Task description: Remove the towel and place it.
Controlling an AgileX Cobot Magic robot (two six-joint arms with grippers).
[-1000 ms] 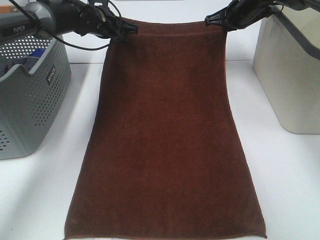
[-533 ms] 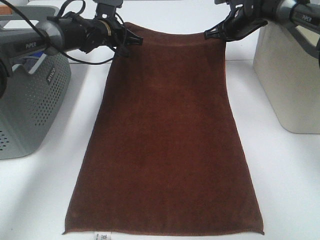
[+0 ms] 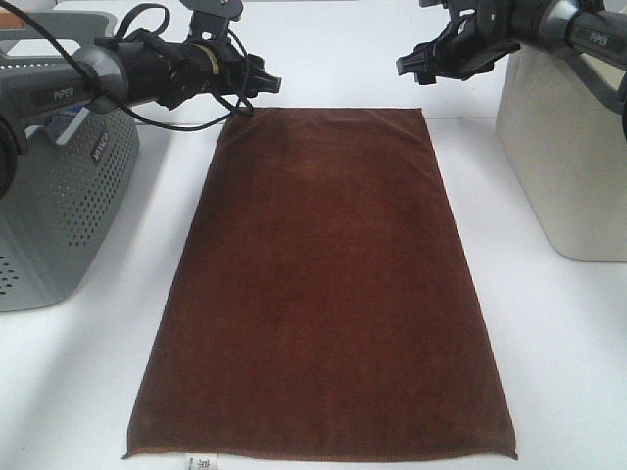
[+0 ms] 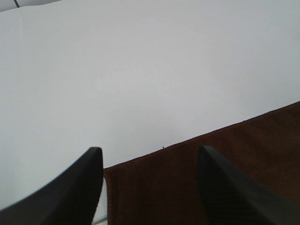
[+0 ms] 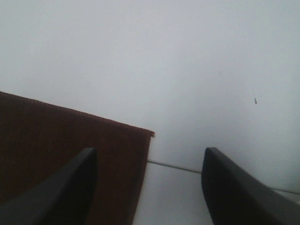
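Observation:
The towel [image 3: 323, 284], dark reddish-brown with a small white tag on its near edge, lies spread flat on the white table. Above its far left corner hovers my left gripper [image 3: 257, 83], open and holding nothing. My right gripper [image 3: 409, 64] hangs open over the far right corner, also empty. In the left wrist view the towel's corner [image 4: 187, 178] lies below the two spread black fingers [image 4: 70, 192]. The right wrist view shows the other corner [image 5: 70, 145] beneath the apart fingers [image 5: 234, 192].
A grey perforated basket [image 3: 59, 196] with blue contents stands at the left. A beige bin [image 3: 568, 147] stands at the right. White tabletop [image 3: 558, 352] runs along both long sides of the towel.
Both grippers have opened and let go of the towel's far corners. The far edge dropped from the air onto the table, so the towel now lies flat.

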